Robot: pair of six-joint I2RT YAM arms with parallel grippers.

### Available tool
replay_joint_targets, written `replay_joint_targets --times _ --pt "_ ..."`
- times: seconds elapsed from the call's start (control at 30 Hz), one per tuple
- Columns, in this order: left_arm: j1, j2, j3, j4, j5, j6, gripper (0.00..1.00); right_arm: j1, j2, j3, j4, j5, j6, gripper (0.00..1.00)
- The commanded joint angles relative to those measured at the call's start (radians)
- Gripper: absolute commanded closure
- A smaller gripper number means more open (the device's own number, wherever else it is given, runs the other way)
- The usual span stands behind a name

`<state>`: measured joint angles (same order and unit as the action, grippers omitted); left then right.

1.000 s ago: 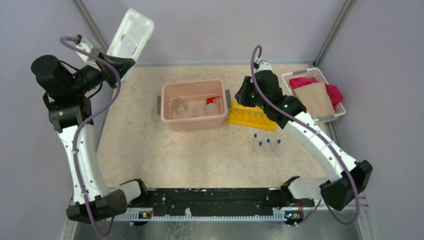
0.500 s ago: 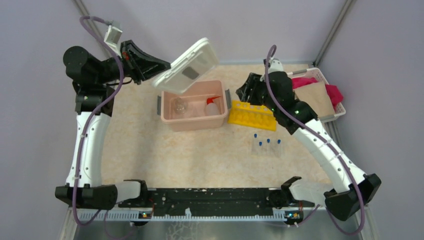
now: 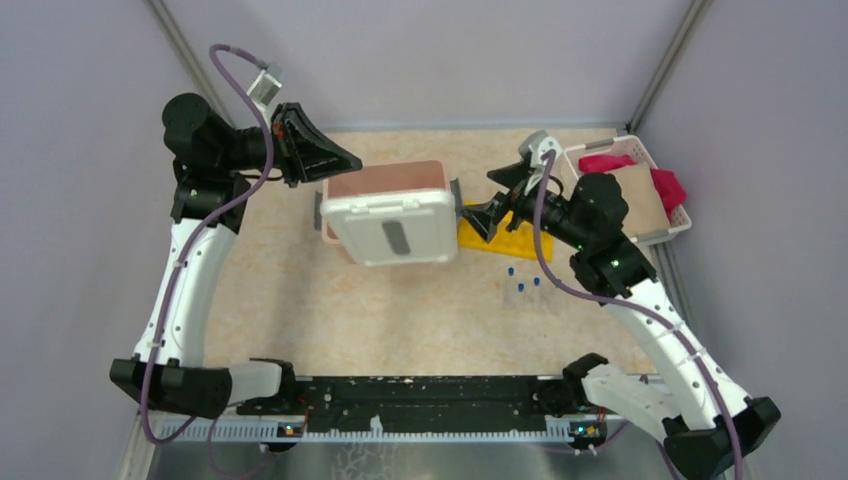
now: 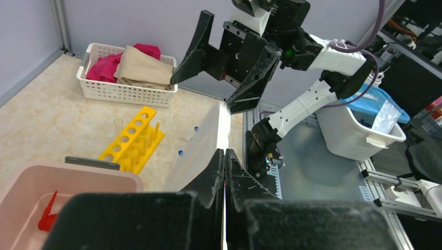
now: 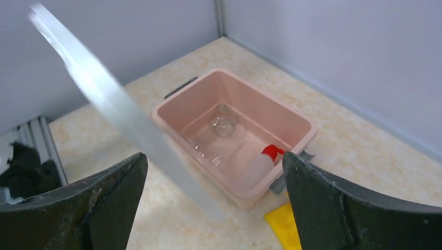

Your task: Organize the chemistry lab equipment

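Note:
My left gripper (image 3: pixel 352 160) (image 4: pixel 224 152) is shut on the edge of a white lid (image 3: pixel 392 228) (image 5: pixel 117 107), which hangs tilted over a pink bin (image 3: pixel 388 176) (image 5: pixel 298 124). The top view's lid hides the bin's contents. The right wrist view shows a clear glass flask (image 5: pixel 224 119) and a white squeeze bottle (image 5: pixel 254 171) with a red nozzle inside the bin. My right gripper (image 3: pixel 492 205) (image 5: pixel 213 156) stands open and holds nothing, above the yellow tube rack (image 3: pixel 512 240) (image 4: pixel 133 139). Small blue-capped tubes (image 3: pixel 528 285) stand on the table in front of the rack.
A white basket (image 3: pixel 672 232) (image 4: pixel 112 89) of pink and tan cloths sits at the back right corner. Grey walls close the table at the back and sides. Off the table's front side stands a white tub (image 4: pixel 346 135).
My left arm has swung the lid from the far left corner to over the pink bin. My right gripper has opened wide and drawn back from the rack.

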<state>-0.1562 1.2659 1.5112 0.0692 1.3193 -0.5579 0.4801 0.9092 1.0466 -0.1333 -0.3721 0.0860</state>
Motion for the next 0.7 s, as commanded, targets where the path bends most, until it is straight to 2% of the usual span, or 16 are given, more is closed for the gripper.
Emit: replay_joint_targets --times 0.0,0.13,0.17,0.3,0.4,0.5,0.57,0.67 --pt "-0.014 -0.015 -0.008 -0.124 0.073 0.164 1.0 -0.018 0.076 -0.023 0.126 -0.338 -0.149 0.01" --pt "-0.016 -0.011 -0.039 -0.36 0.034 0.396 1.0 -0.019 0.097 -0.075 0.305 -0.539 -0.052 0.01" --pt "-0.017 -0.007 -0.047 -0.401 0.022 0.443 1.0 -0.02 0.102 -0.092 0.329 -0.542 -0.024 0.01" --pt "-0.02 0.018 -0.061 -0.562 -0.025 0.637 1.0 -0.018 0.143 -0.074 0.24 -0.421 -0.001 0.02" --pt "-0.025 0.046 -0.055 -0.714 -0.125 0.831 1.0 -0.012 0.155 -0.061 0.158 -0.338 0.038 0.04" --pt "-0.023 0.063 -0.064 -0.859 -0.193 1.03 0.79 -0.004 0.125 -0.094 0.088 -0.255 0.029 0.09" --pt "-0.025 0.064 -0.085 -0.946 -0.204 1.15 0.59 0.002 0.076 -0.131 0.085 -0.173 0.061 0.09" --pt "-0.029 0.044 -0.135 -1.001 -0.254 1.274 0.49 0.045 0.028 -0.124 -0.007 -0.097 0.136 0.15"
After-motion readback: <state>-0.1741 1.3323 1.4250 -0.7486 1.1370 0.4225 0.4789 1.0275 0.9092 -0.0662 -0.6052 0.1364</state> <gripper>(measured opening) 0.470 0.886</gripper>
